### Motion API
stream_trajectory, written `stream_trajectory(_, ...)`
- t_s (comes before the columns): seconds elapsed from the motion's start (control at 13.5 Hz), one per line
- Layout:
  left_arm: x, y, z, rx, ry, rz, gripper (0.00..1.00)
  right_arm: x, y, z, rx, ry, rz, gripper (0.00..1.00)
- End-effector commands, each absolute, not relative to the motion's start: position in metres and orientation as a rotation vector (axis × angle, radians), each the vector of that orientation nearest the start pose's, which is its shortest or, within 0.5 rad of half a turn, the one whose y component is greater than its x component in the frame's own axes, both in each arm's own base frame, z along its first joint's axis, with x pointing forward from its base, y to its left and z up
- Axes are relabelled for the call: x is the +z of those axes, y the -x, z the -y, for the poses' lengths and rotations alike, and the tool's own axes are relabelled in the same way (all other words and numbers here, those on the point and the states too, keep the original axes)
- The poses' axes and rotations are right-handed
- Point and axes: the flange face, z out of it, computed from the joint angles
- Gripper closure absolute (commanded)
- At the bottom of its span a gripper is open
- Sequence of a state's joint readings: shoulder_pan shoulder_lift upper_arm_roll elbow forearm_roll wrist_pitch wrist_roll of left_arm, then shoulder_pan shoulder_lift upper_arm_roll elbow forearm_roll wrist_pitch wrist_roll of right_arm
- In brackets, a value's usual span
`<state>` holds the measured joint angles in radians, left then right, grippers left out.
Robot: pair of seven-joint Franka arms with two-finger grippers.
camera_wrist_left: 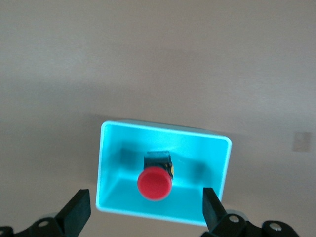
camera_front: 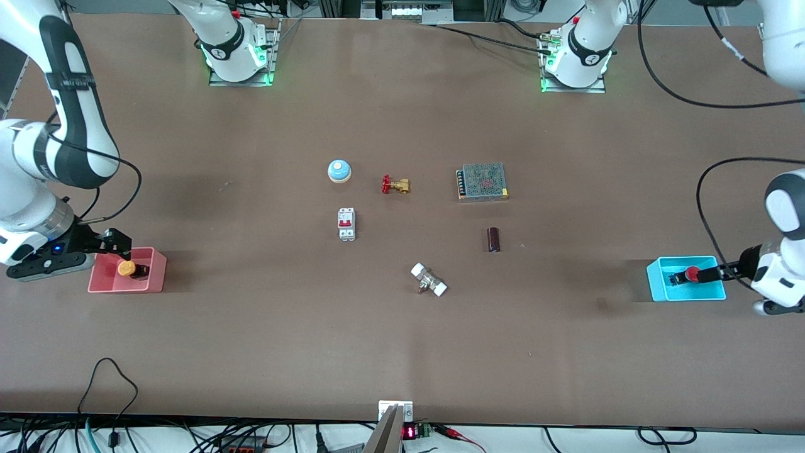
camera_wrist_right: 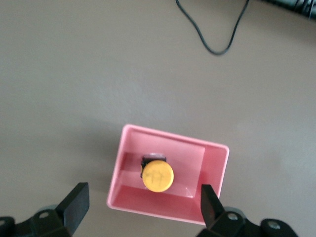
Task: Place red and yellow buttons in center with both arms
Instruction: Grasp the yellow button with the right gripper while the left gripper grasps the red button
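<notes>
Matte brown surface (camera_front: 251, 352), pretty sparse, with a handful of parts scattered mid-frame in the front view. Yellow button (camera_front: 126, 268) sits in the pink bin (camera_front: 157, 277) at lower left of the front view; red button (camera_front: 692, 274) sits in the cyan bin (camera_front: 657, 286) at lower right. Neither is in the center yet.

Right hand (camera_wrist_right: 140, 207) hangs over the pink bin with fingers spread wide, nothing gripped. Left hand (camera_wrist_left: 145, 207) is over the cyan bin, fingers apart too.

My guess at what goes wrong: the bins look like thin, light plastic with upright walls, so a finger coming down off-line could clip a rim and shove or tip the bin. The caps are smooth, round and domed on small black blocky bodies, so pinching the cap could let it squirt out. Grabbing the body seems safer.
</notes>
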<state>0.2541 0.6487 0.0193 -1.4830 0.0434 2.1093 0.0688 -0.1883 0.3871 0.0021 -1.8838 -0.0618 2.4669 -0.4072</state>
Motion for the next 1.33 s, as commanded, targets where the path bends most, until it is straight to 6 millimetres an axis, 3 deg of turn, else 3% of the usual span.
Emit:
stream_trajectory(0.0, 0.266, -0.689, -0.196, 0.065, 3.118, 0.255, 0.0, 0.302, -0.633, 0.13, -0.271, 3.175, 0.357, 0.0)
stream_trajectory(0.22, 0.25, -0.694, -0.206, -0.042, 3.114, 0.145, 0.0, 0.286, -0.639, 0.138, -0.265, 3.138, 0.289, 0.0)
stream_trajectory(0.44, 0.24, -0.689, -0.206, -0.014, 3.119, 0.121, 0.0, 0.266, -0.638, 0.15, -0.229, 3.131, 0.321, 0.0)
stream_trajectory(0.81, 0.222, -0.68, -0.199, 0.053, 3.134, 0.01, 0.0, 0.253, -0.65, 0.164, -0.232, 3.128, 0.372, 0.0)
stream_trajectory(1.26, 0.208, -0.671, -0.197, 0.103, 3.14, -0.055, 0.0, 0.255, -0.657, 0.147, -0.244, 3.112, 0.419, 0.0)
